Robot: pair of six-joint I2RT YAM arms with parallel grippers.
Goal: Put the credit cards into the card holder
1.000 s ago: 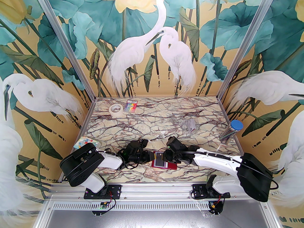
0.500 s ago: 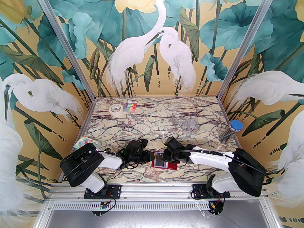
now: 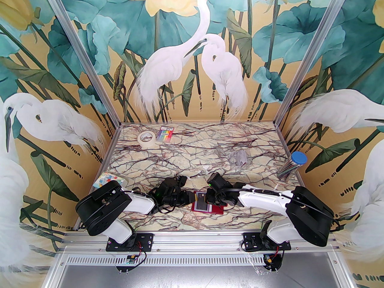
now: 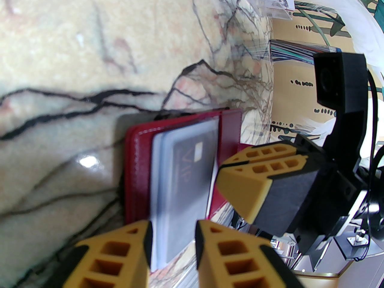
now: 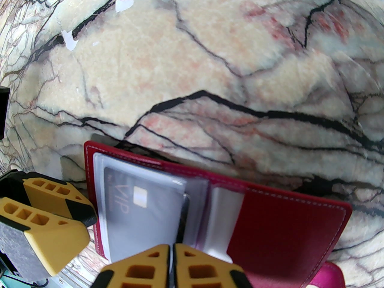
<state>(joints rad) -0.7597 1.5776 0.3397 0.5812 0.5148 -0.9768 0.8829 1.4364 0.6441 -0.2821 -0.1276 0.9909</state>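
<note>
The dark red card holder lies open near the table's front edge. A dark grey "VIP" credit card sits inside a clear sleeve on its left half. My left gripper is partly open at the holder's left edge, with the sleeve between its fingers. My right gripper is shut, its tips against the sleeve's open edge, where a thin dark edge shows. A magenta piece peeks from under the holder's corner.
At the back left are a tape roll and a rainbow-striped packet. A small clear plastic case lies mid-right. A blue-lidded tube is at the right edge, and a colourful packet at the left edge.
The right arm's elbow has swung left and its gripper has edged left against the holder. The left arm and the holder have not moved.
</note>
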